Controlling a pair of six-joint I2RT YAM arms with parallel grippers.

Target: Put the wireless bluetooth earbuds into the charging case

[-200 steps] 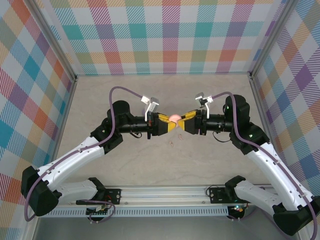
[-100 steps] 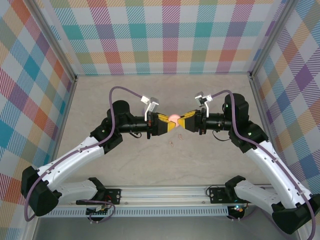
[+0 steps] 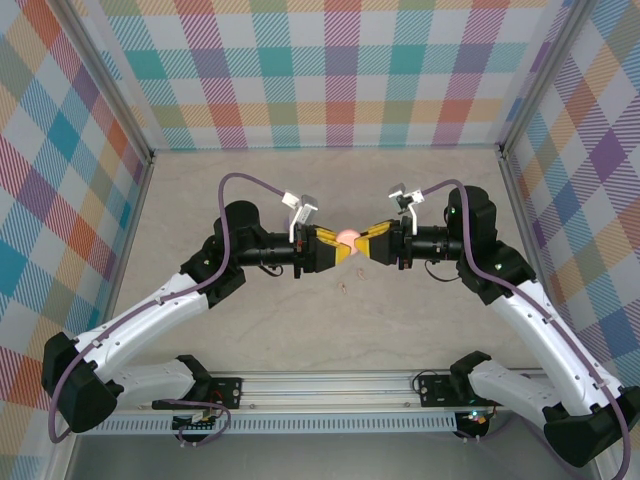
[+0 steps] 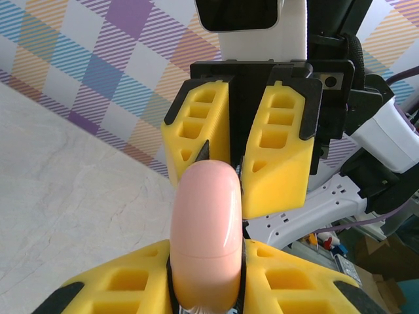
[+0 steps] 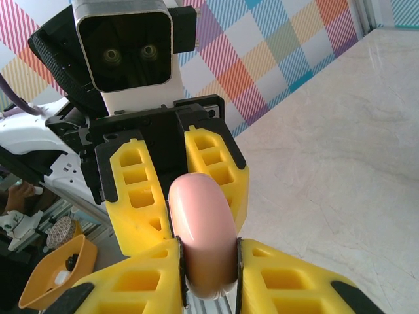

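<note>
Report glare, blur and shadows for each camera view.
Top external: even, diffuse light, sharp, barely any shadows. Left wrist: pink case close to the lens, its near end soft, a pale sheen on its right side. Right wrist: a pale sheen runs along the case's left edge.

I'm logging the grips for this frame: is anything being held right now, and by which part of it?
Yes, the pale pink case is held by both ends. The left claw pinches one end and the right claw pinches the opposite end.
</note>
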